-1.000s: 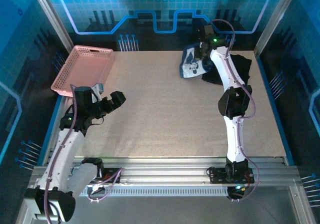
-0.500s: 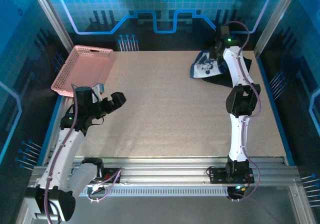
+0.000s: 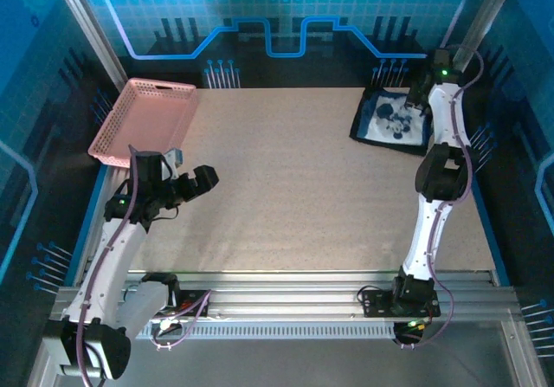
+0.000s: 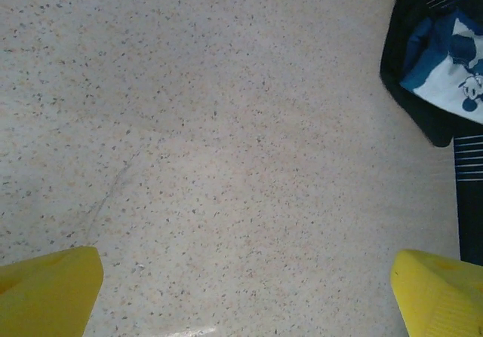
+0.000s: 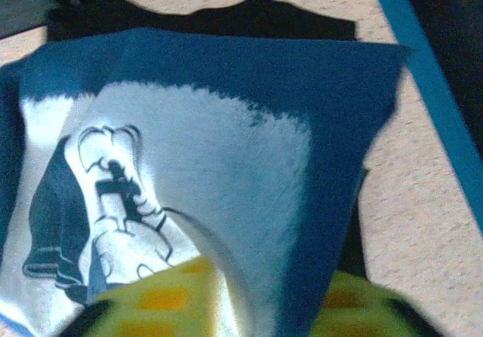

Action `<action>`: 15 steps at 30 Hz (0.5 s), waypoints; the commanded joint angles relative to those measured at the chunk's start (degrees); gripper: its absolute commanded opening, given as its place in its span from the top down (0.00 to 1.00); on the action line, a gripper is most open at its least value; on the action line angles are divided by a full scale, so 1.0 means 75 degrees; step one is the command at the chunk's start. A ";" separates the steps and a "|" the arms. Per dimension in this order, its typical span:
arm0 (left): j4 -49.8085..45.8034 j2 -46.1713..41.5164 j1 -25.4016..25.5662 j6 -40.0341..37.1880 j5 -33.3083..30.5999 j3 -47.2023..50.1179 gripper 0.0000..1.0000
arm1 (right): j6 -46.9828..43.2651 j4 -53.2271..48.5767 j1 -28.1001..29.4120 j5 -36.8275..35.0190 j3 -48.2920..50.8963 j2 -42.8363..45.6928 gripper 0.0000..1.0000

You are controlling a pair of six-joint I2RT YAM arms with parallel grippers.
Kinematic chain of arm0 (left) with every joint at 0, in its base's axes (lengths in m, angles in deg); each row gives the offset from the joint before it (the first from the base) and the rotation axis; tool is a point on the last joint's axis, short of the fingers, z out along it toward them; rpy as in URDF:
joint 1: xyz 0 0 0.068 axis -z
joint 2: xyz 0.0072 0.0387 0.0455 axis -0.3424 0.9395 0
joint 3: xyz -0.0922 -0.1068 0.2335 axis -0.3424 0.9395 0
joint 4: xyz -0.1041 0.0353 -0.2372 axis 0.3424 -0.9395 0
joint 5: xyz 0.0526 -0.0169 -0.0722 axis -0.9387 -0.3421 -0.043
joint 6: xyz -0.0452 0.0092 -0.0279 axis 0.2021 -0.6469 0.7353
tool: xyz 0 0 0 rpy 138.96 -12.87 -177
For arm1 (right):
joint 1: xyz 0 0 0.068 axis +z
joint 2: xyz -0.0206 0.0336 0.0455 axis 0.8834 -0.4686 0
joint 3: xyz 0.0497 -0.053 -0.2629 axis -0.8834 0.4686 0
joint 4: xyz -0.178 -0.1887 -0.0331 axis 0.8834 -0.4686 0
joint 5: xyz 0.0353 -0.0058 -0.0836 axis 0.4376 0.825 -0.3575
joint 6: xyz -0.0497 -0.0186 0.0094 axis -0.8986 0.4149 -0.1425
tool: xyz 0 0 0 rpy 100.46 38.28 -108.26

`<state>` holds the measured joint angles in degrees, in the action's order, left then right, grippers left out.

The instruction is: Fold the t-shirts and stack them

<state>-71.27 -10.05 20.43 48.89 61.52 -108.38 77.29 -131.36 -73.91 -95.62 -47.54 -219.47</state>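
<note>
We see the navy t-shirt [image 3: 394,120] lying spread out, white print up, at about 1 o'clock on the table [image 3: 286,188], near the far right corner. The black t-shirt [image 5: 226,16] sits under it, its edge poking out at 12 o'clock in the right wrist view. The right gripper [image 5: 226,303] is at the navy shirt's 3 o'clock edge, and its jaws are opening to let go of a fold of the blue cloth, which runs between the yellow fingers [image 5: 151,299]. The left gripper [image 4: 245,295] hovers over bare table at about 8 o'clock, well apart from both shirts, with its jaws wide and nothing in them. A pink basket [image 3: 111,127] sits at 10 o'clock.
</note>
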 commanded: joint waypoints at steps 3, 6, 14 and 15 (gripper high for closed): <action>-0.0672 -0.0132 -0.0077 -0.0444 -0.0422 -0.0303 0.01 | 0.0671 0.0105 -0.0393 0.0711 0.0677 0.0333 0.01; -0.0782 -0.0324 -0.0101 -0.0444 -0.0874 -0.0295 0.01 | 0.0462 0.0551 -0.0464 0.0783 0.2246 0.1701 0.00; 0.0686 -0.1029 -0.0275 0.0300 -0.2811 0.1205 0.01 | 0.0467 0.3224 0.0123 0.1881 0.9383 0.7201 0.00; 0.1013 -0.1046 -0.0289 0.0215 -0.3145 0.1386 0.01 | 0.0361 0.3706 0.0452 0.1724 1.0134 0.7733 0.00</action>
<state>-69.89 -17.56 19.25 49.48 47.69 -101.71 80.46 -114.14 -75.47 -85.65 16.37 -168.80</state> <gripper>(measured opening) 0.990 0.997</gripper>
